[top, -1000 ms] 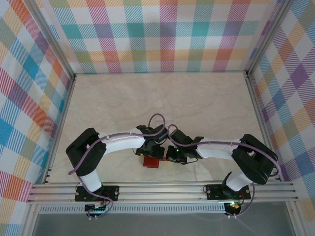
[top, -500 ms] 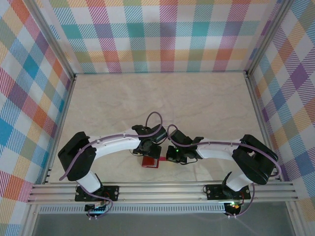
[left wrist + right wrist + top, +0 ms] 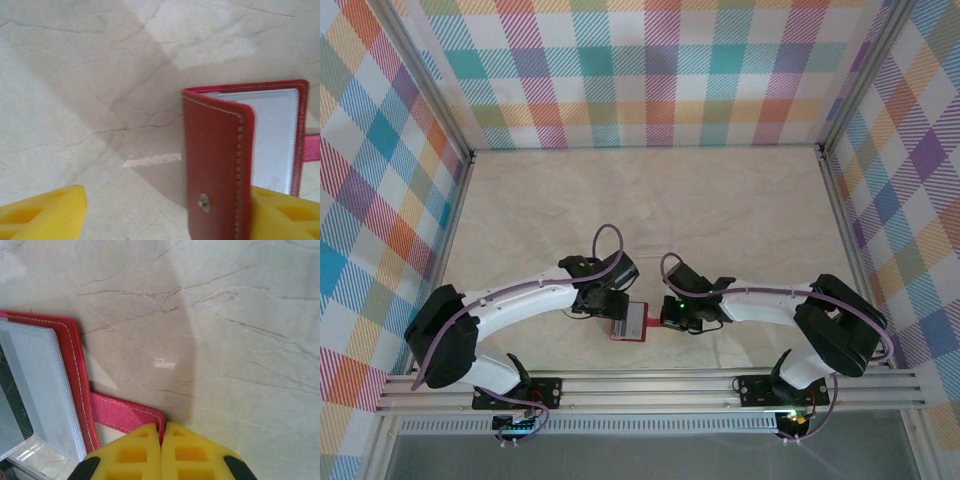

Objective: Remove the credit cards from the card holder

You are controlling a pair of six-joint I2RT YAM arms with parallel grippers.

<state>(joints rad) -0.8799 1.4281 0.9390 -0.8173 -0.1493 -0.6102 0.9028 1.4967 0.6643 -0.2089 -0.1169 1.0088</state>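
Two arms: meeting over the card holder (image 3: 631,322) at 6 o'clock on the marble table (image 3: 720,210), close to the front rail.
Card holder: open, its red cover (image 3: 215,165) standing up on the spine, with a pale inner pocket (image 3: 270,140) bared at the cover's 3 o'clock.
Change: a second ago the top view showed a shut red square under the left arm. Now grey lining shows, and that arm's elbow has swung out toward 8 o'clock.
Left gripper (image 3: 165,215): at the holder's 10 o'clock, jaws spread wide. The raised cover leans against one yellow finger (image 3: 285,215) and nothing is pinched.
Right gripper (image 3: 161,450): at the holder's 3 o'clock, jaws pressed together with the tip of the snap tab (image 3: 125,415) at their seam. It appears to pinch the tab to anchor the holder.
Credit cards: none lie on the table. They are presumably inside the pocket, but cannot be told apart from it.
Meaning: the opening step looks done and extraction has not begun. The cover may drop shut if the left finger moves off.
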